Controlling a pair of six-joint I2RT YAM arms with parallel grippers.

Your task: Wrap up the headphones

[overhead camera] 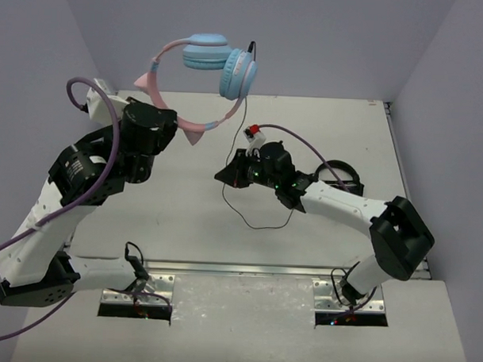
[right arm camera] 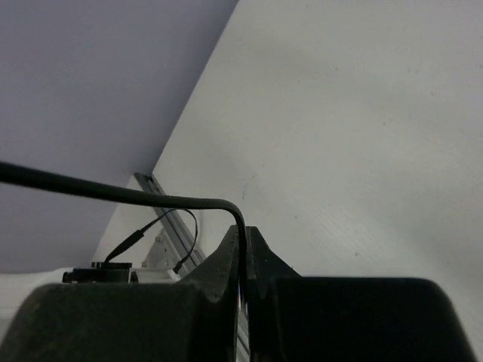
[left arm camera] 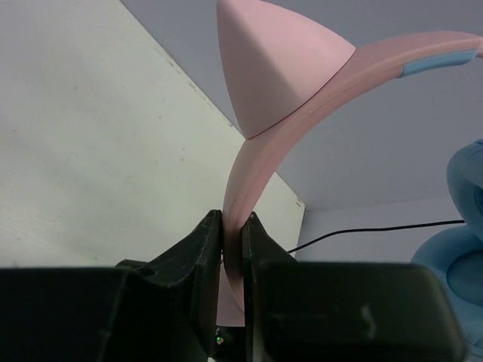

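The headphones (overhead camera: 218,61) hang in the air at 12 o'clock in the overhead view, above the far edge of the table (overhead camera: 185,219) and in front of the back wall (overhead camera: 326,41). Their two light blue ear cups (overhead camera: 208,53) are uppermost. The pink headband (left arm camera: 256,151) curves down toward 10 o'clock, where the left gripper (left arm camera: 232,241) has its jaws clamped flat on the band just below a cat ear (left arm camera: 279,68). The thin black cable (right arm camera: 113,192) drops from the right-hand cup to the middle of the table. There the right gripper (right arm camera: 244,253) pinches it between nearly touching jaws. Slack loops on toward 6 o'clock and lies on the surface. At 3 o'clock a black ring-shaped object rests near the table's right edge, behind the right arm. From 7 to 9 o'clock the tabletop is bare, and side walls close it in at left and right.
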